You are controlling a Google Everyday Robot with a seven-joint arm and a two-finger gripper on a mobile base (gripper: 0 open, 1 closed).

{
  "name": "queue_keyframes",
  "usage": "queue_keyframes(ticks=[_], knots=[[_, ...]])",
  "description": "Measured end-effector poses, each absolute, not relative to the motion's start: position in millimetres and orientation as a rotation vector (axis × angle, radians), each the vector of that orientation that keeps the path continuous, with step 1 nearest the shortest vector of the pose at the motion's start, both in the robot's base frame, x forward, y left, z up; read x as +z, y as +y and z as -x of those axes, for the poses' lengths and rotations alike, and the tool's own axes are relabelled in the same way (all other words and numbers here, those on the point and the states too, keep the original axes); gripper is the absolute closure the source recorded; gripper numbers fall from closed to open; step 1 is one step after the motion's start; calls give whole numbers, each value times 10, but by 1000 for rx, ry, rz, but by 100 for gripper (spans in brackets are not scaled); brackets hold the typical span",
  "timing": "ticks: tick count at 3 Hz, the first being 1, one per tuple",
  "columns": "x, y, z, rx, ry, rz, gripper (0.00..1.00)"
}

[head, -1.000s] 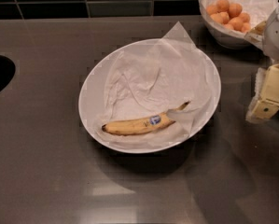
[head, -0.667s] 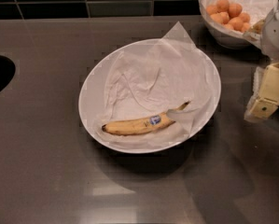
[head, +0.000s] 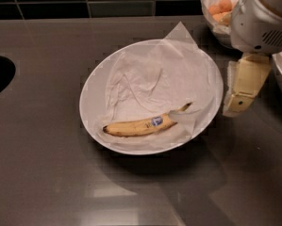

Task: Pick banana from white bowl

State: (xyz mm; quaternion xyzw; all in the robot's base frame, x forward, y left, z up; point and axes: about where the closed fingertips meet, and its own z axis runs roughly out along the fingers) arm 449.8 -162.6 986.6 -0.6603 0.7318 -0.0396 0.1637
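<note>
Camera view. The banana (head: 139, 126) lies on crumpled paper (head: 150, 79) in the near part of the white bowl (head: 91, 86), its stem end pointing right. The gripper (head: 238, 98) hangs just outside the bowl's right rim, above the grey counter (head: 46, 173); whether its jaws are spread cannot be told. The arm housing (head: 263, 18) partly hides a smaller bowl (head: 215, 26) of orange fruits (head: 220, 7) behind it.

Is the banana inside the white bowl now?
Inside: banana lies on paper in white bowl; gripper hangs beside its right rim.
</note>
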Motion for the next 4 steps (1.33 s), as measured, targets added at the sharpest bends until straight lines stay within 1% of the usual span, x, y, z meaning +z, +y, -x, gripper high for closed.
queue_keyframes(ticks=[1, 2, 4], knots=[[9854, -1298, -4572, -104, 2004, 1979, 0], [9854, -1298, -4572, -104, 2004, 1979, 0], [9784, -1044, -4713, -86, 1952, 2051, 1]])
